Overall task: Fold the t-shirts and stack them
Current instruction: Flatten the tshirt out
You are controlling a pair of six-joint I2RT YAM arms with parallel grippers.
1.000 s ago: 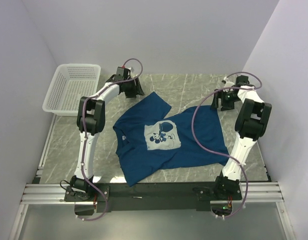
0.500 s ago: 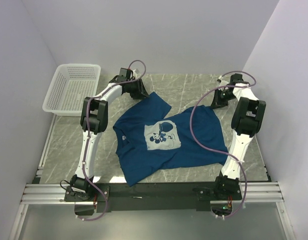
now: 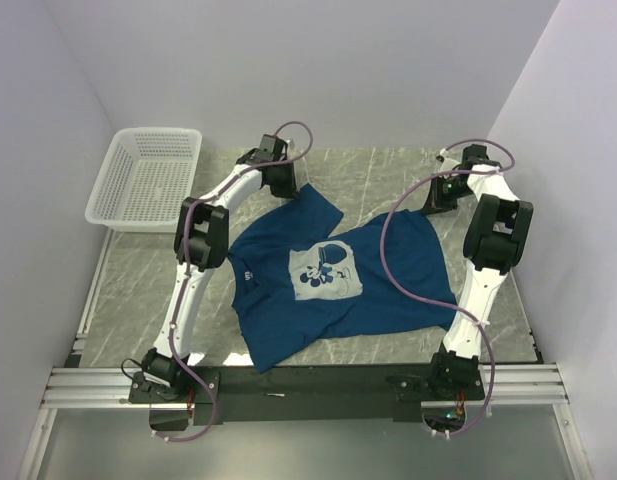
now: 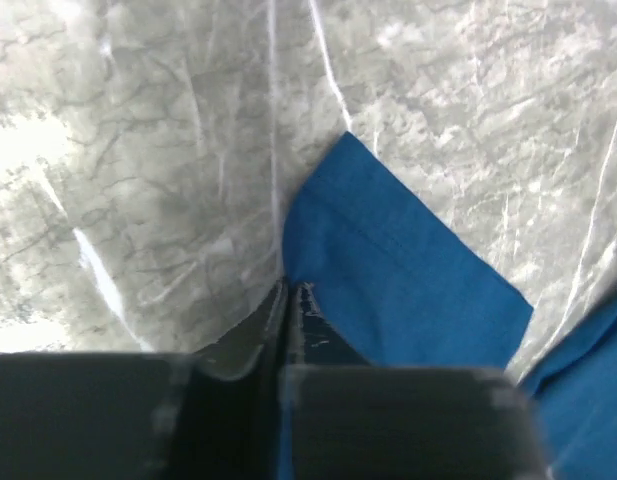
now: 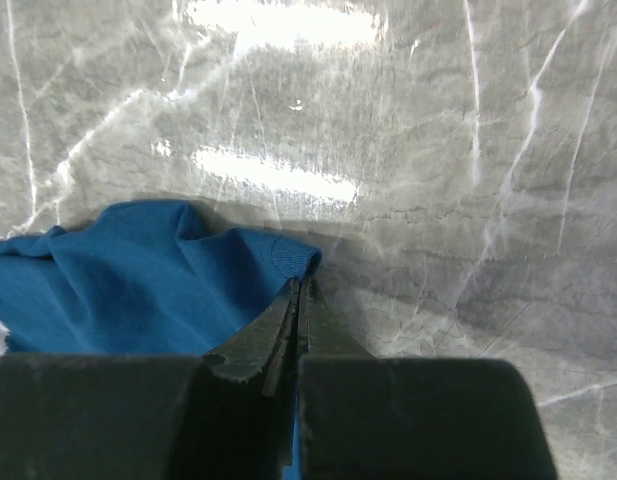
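Dark navy-blue cotton t-shirt with pale chest print [image 3: 388, 270] spread mid-frame on grey marbled bench [image 3: 138, 270], upper-left sleeve edge pinched in left hand [image 4: 291, 290], upper-right corner clenched in right hand [image 5: 300, 285]

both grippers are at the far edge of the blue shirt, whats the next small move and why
Probably raise both grippers together a little. The left gripper and right gripper each appear shut on a far edge of the dark navy-blue cotton t-shirt, which lies rumpled and skewed, print up; lifting would test the grip.
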